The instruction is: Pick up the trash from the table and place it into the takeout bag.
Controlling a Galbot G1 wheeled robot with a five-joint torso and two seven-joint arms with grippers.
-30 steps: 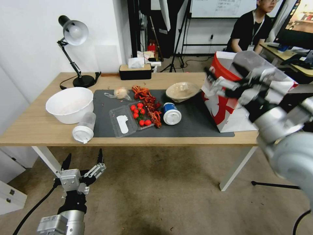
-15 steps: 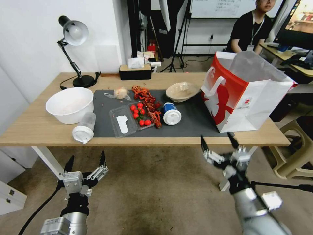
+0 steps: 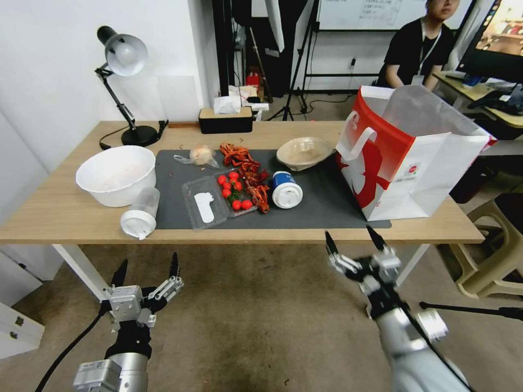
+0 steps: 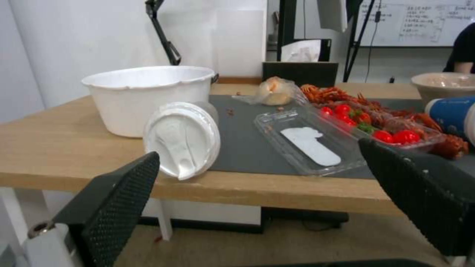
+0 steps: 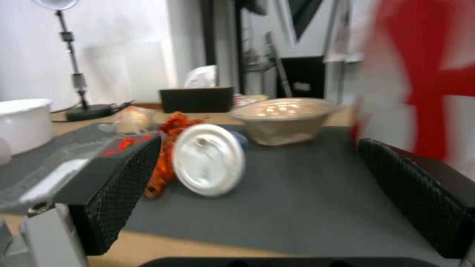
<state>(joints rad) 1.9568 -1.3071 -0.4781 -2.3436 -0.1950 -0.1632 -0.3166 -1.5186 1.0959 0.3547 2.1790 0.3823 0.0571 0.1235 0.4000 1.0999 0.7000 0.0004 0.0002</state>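
Trash awaits both sets of jaws, which stand wide apart and empty: the right gripper [image 3: 353,244] hovers below the table [image 3: 65,215] edge facing the blue-and-white cup [image 3: 286,190] lying on its side, the left gripper [image 3: 146,272] low before the tipped clear white-lidded cup [image 3: 139,213]. The takeout bag [image 3: 406,155] stands upright beside the beige shallow bowl [image 3: 303,152]. Either cup may roll if nudged off-centre.

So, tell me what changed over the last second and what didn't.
The right gripper came down from the mouth of the takeout bag to below the table edge, open and empty, then edged slightly left. The left gripper stayed low in front of the table, open. The blue-and-white cup, beige bowl, lidded clear cup and food bag did not move.
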